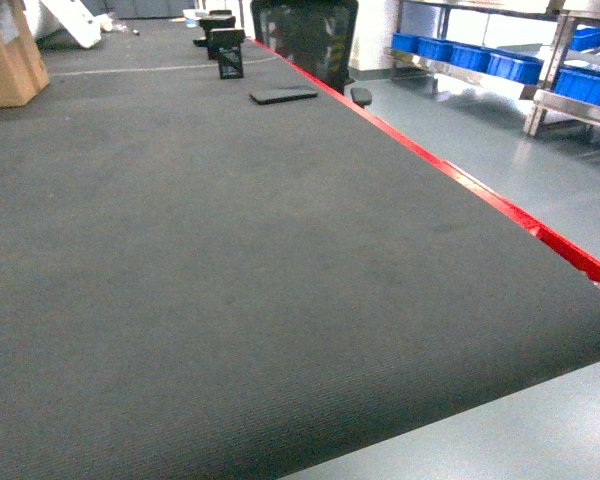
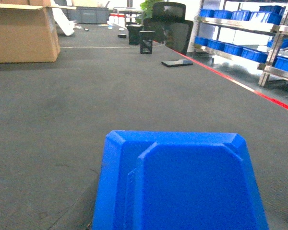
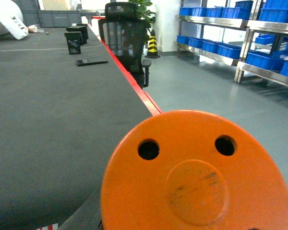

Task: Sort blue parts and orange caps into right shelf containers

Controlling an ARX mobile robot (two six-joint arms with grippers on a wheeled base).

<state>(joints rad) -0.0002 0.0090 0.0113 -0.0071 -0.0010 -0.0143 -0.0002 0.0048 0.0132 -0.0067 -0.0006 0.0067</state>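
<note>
Blue part [image 2: 182, 184] seen filling left wrist view, flat face up, long axis running away over counter [image 2: 86, 110]. Orange cap [image 3: 199, 177] fills right wrist view, round face toward camera. Blue crates [image 1: 480, 58] noted on right shelf. Tool states: left holding blue part, right holding orange cap.

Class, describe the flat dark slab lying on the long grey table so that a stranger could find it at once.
Start at the long grey table with the red edge strip along its right side. Follow that strip far up to the black mesh office chair; just before it lies the flat dark slab. Unlike the upright black mesh holders beyond, it lies thin and flat.
</note>
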